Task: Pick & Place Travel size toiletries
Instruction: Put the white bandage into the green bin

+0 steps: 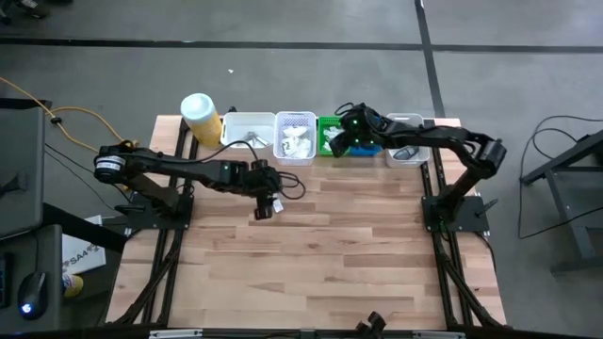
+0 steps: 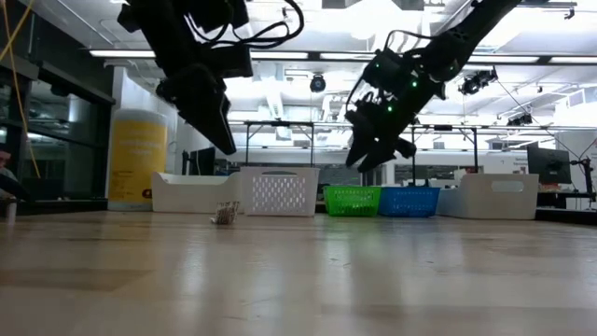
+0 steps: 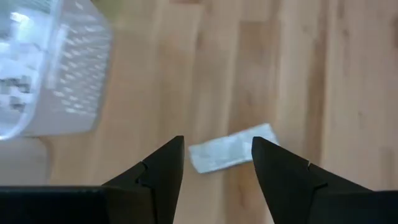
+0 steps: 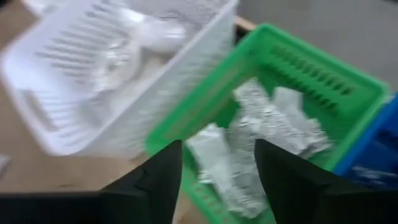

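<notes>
A small clear, silvery plastic sachet (image 3: 231,154) lies flat on the pale wooden table (image 1: 311,254), in front of the white perforated plastic basket (image 1: 295,137); the left gripper (image 3: 217,165) hangs above it, fingers spread to either side, nothing held; farther along the row, the green slotted plastic basket (image 4: 323,81) already holds several crinkled white and silvery sachets (image 4: 273,127); the right gripper (image 4: 217,163) is over that basket, fingers apart and empty; so sorting seems well underway, with at least this one sachet left to lift and place.
</notes>
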Available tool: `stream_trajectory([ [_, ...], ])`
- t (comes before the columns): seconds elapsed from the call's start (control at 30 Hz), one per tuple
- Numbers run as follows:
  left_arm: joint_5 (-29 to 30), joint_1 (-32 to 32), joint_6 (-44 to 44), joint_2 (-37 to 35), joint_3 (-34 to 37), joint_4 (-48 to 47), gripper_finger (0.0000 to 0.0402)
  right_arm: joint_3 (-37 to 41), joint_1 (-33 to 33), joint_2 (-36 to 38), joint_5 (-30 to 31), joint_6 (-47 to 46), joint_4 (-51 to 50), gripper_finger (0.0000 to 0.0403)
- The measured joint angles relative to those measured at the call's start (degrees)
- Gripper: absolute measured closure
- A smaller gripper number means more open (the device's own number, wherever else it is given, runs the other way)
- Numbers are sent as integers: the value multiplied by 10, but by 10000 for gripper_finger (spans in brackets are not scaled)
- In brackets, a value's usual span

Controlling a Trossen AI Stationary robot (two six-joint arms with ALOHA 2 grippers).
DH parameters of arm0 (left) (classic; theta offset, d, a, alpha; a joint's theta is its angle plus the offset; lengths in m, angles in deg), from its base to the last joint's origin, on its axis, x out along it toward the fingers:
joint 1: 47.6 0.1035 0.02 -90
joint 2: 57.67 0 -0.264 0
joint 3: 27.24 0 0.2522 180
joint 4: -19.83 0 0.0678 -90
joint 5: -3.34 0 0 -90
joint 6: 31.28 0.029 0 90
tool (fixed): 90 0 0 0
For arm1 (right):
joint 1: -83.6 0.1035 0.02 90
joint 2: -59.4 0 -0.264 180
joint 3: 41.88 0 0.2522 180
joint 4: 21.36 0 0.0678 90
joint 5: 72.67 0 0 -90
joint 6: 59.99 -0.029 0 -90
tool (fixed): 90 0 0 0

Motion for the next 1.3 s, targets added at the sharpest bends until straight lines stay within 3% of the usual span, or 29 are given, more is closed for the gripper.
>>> stream_trajectory([
  [0.13, -38, -7, 15, 18, -1, -9, 215, 0, 10, 6, -36, -2, -11, 194],
  [0.5, -44, -50, 19, 68, 0, 15, 215, 0, 43, 6, -15, 17, -26, 207],
  [0.77, 51, -94, -20, 91, -1, 42, 215, 0, 43, 6, -16, 17, -26, 215],
  [1.3, 102, -109, -70, 151, 0, 54, 215, 0, 43, 6, -16, 18, -41, 215],
])
